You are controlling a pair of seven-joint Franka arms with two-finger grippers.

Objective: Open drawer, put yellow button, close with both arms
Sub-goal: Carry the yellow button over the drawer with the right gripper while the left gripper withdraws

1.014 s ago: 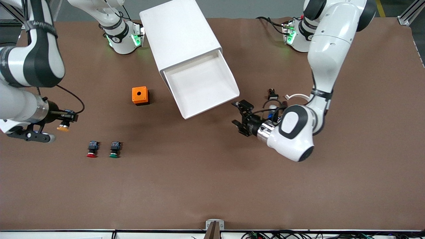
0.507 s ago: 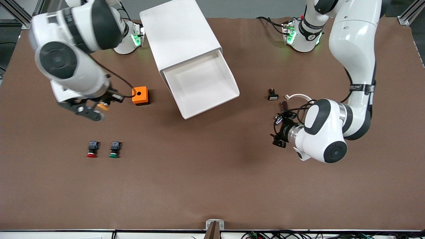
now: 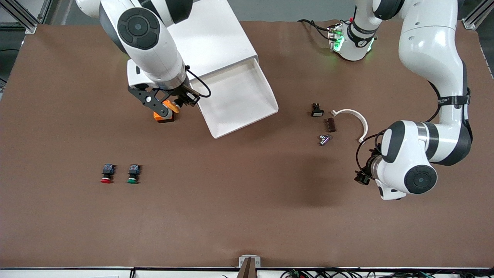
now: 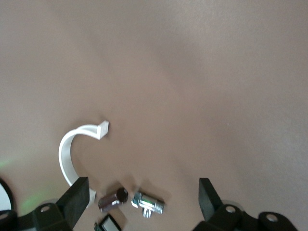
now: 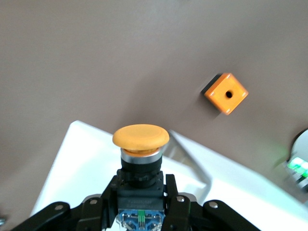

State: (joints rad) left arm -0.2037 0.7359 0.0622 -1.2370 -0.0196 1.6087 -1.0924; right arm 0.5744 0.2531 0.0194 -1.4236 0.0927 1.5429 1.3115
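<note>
The drawer [image 3: 235,96] stands pulled open from the top of the white cabinet [image 3: 208,38], and its tray shows nothing inside. My right gripper [image 3: 170,106] is shut on the yellow button [image 3: 171,107] and holds it over the orange box, beside the drawer's edge. In the right wrist view the gripper [image 5: 139,197] clamps the dark body, the yellow button [image 5: 140,137] has its cap outward, and the white drawer [image 5: 77,159] lies below it. My left gripper [image 3: 361,178] is open and empty over the table toward the left arm's end; it also shows in the left wrist view [image 4: 143,202].
An orange box [image 3: 162,117] sits under the right gripper. A red button [image 3: 107,173] and a green button [image 3: 133,173] lie nearer the front camera. A white curved clip [image 3: 353,116], a metal fitting [image 3: 324,139], a brown piece [image 3: 330,124] and a small black switch [image 3: 317,110] lie near the left gripper.
My right arm has carried the yellow button from its end of the table to beside the open drawer. My left arm has drawn away from the drawer toward its own end.
</note>
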